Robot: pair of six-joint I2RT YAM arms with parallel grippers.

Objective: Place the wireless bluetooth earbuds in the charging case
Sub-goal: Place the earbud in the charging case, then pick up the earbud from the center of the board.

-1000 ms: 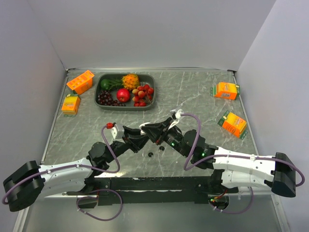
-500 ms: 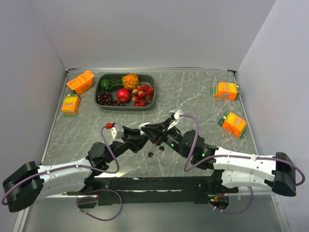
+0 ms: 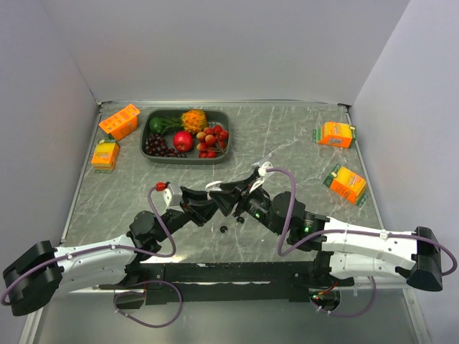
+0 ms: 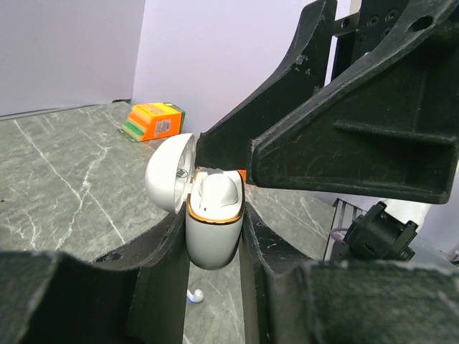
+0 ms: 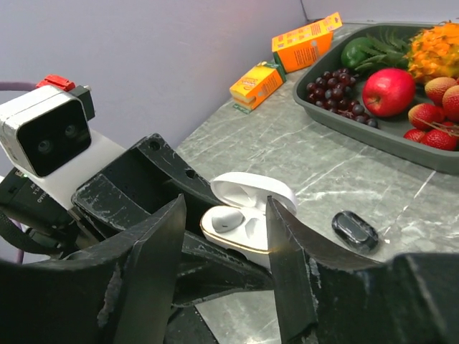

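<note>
The left gripper's (image 4: 213,247) jaws clamp the one white charging case (image 4: 211,229), lid open, above the bench (image 3: 287,143), with one seated earbud (image 4: 216,192) inside. The right gripper's (image 5: 224,215) jaws stand apart, empty. Next probably comes pinching the one loose white earbud (image 4: 195,294). Two dark pieces (image 3: 224,229) lie nearby.

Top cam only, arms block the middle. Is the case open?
Observer: Yes. In the left wrist view the left gripper is clamped on the white case, which is hinged open.
Operator: Any bud in?
Observer: One white bud is seated in it.
Operator: Right gripper?
Observer: The right gripper is open, straddling the case and holding nothing.
</note>
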